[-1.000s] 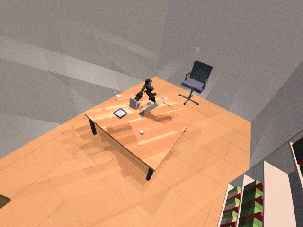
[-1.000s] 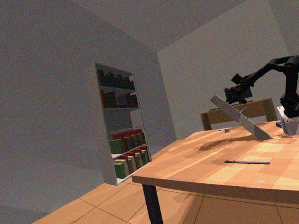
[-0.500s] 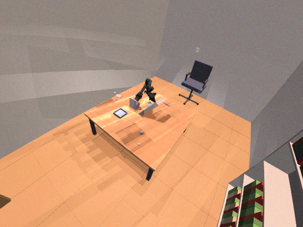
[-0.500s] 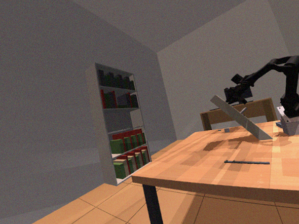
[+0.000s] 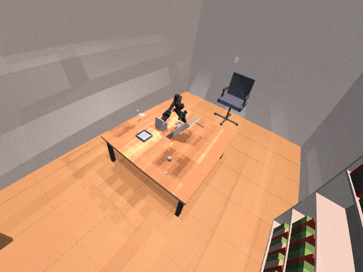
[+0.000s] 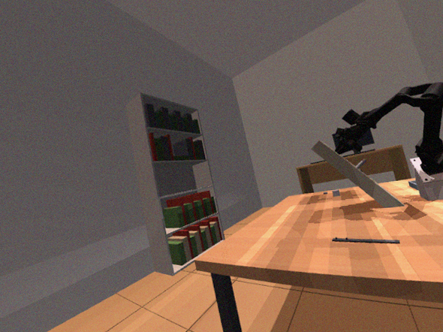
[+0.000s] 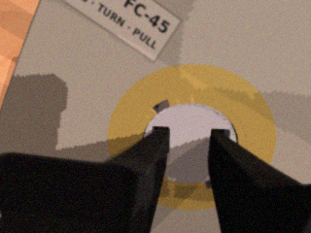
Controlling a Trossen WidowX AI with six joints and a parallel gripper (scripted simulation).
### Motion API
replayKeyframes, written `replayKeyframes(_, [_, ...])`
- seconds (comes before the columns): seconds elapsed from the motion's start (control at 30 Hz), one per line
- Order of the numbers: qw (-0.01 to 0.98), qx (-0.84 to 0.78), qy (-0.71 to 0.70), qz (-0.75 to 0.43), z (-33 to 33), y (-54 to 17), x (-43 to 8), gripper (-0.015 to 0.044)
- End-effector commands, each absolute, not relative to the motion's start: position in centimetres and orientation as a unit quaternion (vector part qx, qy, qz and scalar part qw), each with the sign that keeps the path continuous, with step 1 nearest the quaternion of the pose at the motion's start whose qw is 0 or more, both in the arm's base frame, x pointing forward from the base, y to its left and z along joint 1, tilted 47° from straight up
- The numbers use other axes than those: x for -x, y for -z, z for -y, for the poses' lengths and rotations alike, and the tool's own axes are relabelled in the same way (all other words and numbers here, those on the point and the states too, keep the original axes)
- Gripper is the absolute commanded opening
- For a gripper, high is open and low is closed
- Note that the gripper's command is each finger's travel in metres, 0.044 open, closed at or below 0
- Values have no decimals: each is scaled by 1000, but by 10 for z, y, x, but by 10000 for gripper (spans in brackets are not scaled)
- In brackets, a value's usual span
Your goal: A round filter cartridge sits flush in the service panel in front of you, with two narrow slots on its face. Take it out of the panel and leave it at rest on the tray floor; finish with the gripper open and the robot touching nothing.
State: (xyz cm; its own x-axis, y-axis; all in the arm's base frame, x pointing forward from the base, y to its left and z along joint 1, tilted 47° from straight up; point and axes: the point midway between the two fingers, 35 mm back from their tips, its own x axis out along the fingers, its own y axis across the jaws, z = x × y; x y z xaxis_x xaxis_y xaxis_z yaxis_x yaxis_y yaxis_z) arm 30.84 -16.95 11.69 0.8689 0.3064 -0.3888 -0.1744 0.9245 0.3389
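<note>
The service panel (image 5: 192,120) (image 6: 354,177) (image 7: 97,99) stands tilted on the table. The pale round cartridge (image 7: 190,116) sits in it inside a yellow ring (image 7: 258,131), with dark notches at the ring's upper left and lower right. My gripper (image 7: 188,136) (image 6: 339,151) is at the cartridge's face, with its fingertips open over it on either side of the middle part. It is open at the cartridge's rim; the upper-left notch is still visible. The tray (image 5: 144,135), dark-rimmed with a pale floor, lies on the table away from the panel.
The arm's white base box (image 5: 160,124) (image 6: 441,187) stands between panel and tray. A small grey cylinder (image 5: 169,158) (image 6: 335,192) and a dark rod (image 5: 199,124) (image 6: 365,241) lie on the table. A printed label (image 7: 138,29) is on the panel above the ring.
</note>
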Motion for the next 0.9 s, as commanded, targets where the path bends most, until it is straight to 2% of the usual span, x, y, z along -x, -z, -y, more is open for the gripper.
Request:
replayKeyframes(0.0, [939,-220,-110,-238,167,-113,-313,0])
replayKeyframes(0.43, [866,-426,-54,-257,167,-113,-313,0])
replayKeyframes(0.87, [749,-608,5,-262,167,-114,-312,0])
